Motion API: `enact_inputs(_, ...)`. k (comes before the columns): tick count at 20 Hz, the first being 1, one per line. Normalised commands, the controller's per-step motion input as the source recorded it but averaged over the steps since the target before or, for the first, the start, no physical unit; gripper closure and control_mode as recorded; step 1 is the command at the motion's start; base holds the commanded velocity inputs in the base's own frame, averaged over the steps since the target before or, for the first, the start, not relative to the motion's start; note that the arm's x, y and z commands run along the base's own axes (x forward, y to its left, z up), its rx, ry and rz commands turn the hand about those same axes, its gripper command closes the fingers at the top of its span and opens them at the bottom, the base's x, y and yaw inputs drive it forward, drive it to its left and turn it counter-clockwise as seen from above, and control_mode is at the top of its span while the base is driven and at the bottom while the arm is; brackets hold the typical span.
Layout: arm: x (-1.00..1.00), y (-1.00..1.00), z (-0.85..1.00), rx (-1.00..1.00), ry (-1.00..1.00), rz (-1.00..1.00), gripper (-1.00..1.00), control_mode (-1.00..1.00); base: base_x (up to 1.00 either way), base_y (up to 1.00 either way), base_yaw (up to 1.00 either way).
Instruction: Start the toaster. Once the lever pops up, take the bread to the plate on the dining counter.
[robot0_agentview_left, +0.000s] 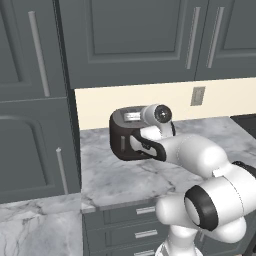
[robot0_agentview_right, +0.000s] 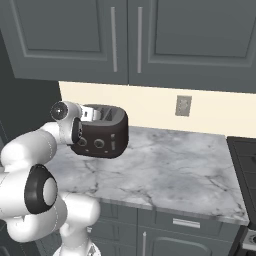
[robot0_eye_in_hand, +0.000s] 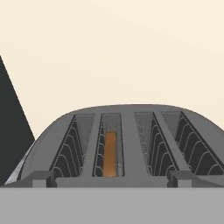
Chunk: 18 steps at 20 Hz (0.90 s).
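The toaster (robot0_agentview_right: 102, 131), dark with a silver slotted top and two round front knobs, stands on the marble counter (robot0_agentview_right: 165, 170) below grey wall cabinets (robot0_agentview_right: 150, 40). The white arm's wrist meets its left side, hiding the pincer there. A wall outlet (robot0_agentview_right: 183, 105) sits well to the right of it.

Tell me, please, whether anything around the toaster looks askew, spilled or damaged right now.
Nothing stands out. The toaster stands upright and level on the marble worktop, near the wall. The bread sits straight down in one slot, second from the left in the hand view. No spill or damage shows on the worktop.
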Motion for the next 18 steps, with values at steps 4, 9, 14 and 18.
enact_inputs(4, 0.00, 0.00, 0.00, 0.00, 0.00, 0.00, -1.00, -1.00, 0.00, 0.00, 0.00)
enact_inputs(9, 0.00, 0.00, 0.00, 0.00, 0.00, 0.00, -1.00, -1.00, 0.00, 0.00, 0.00)
enact_inputs(14, 0.00, 0.00, 0.00, 0.00, 0.00, 0.00, -1.00, -1.00, 0.00, 0.00, 0.00)
enact_inputs(18, 0.00, 0.00, 0.00, 0.00, 0.00, 0.00, -1.00, -1.00, 0.00, 0.00, 0.00)
